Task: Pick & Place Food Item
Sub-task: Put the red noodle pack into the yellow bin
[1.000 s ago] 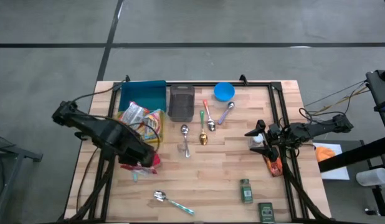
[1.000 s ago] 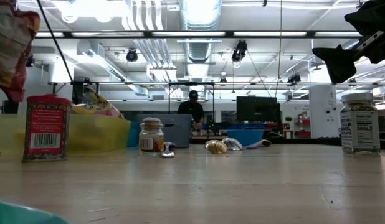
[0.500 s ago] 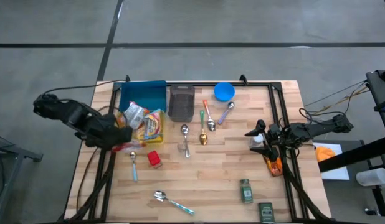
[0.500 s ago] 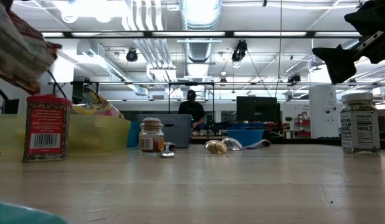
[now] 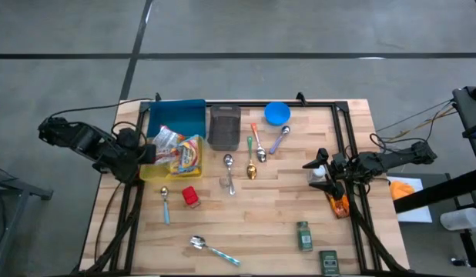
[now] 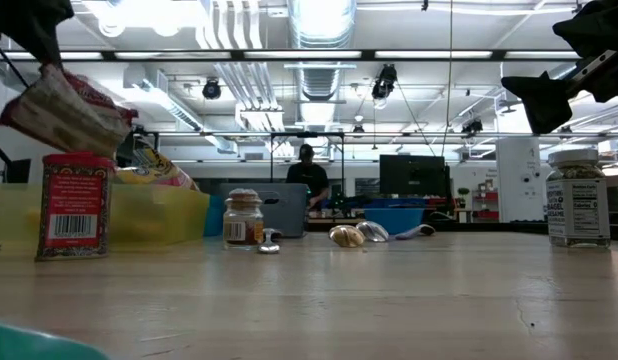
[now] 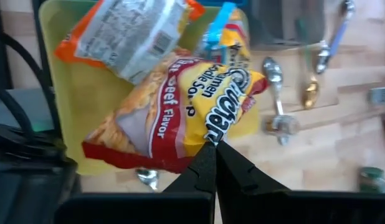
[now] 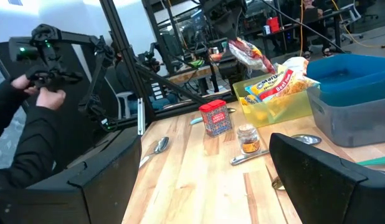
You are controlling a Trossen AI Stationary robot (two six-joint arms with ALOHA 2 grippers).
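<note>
Your left gripper (image 7: 212,144) has its jaws pinched together on the edge of the ramen packet (image 7: 180,118), a crinkly yellow-and-red plastic pouch. You're holding it by a thin corner, so it hangs slack and tilted, as the low view shows (image 6: 64,105). It sits above the yellow bin (image 5: 149,171) at the left edge of the desk (image 5: 269,223), over the near-left part of the bin, not yet resting inside as far as I can judge. That placement makes sense: the bin already collects the soft food pouches, including a second noodle packet (image 7: 127,31) with an orange border and a glossy wrapper.

The bin is translucent yellow plastic, shallow, with rounded corners.

The red spice tin (image 5: 190,196) is a rigid, boxy can standing upright just outside the bin. Metal spoons (image 5: 229,171) lie flat mid-desk, shiny, and a small glass jar (image 6: 242,220) stands near them.

Your right gripper (image 5: 321,174) waits at the right side of the desk, jaws spread wide and holding nothing. Judging by this, the next thing needed is a release over the bin; thin film may cling or snag on the rim.
</note>
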